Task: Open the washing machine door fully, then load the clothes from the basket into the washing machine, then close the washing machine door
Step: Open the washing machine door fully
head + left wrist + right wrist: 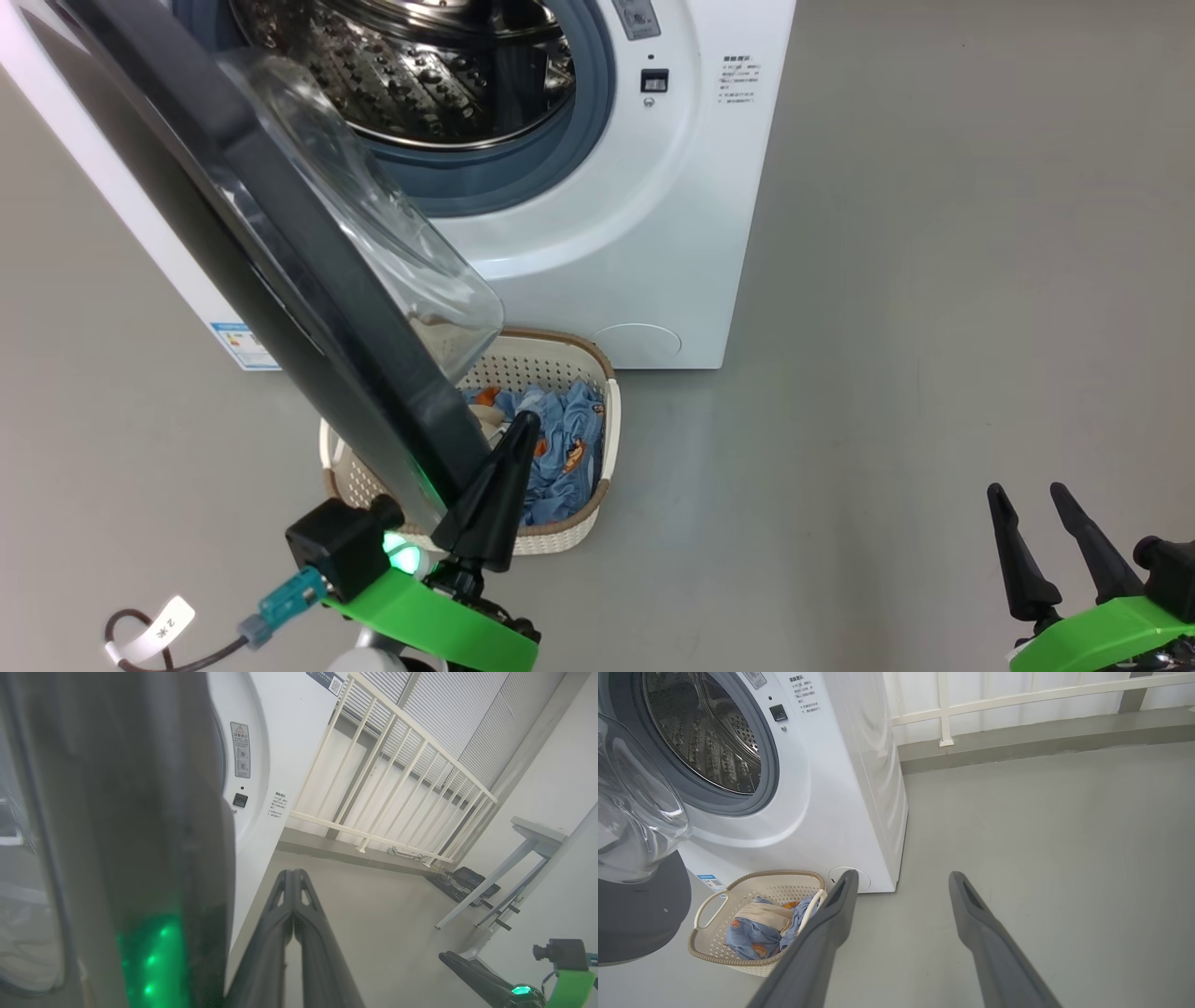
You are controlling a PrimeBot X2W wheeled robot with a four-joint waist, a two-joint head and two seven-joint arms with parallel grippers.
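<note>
Left jaws clenched on nothing, beside the washing machine door (280, 252); right jaws released, well away.

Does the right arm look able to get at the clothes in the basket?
Probably yes: nothing stands between the right gripper and the basket, and the door overhangs only its left part, leaving clothes exposed.

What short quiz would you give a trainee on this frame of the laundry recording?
1. True or false: the clothes lie in the basket.
2. The left gripper is shut. The right gripper is: A open and empty; B shut on the clothes; C shut on the basket.
3. Fill the gap: the washing machine door stands ___.
Key: 1 true; 2 A; 3 open.
</note>
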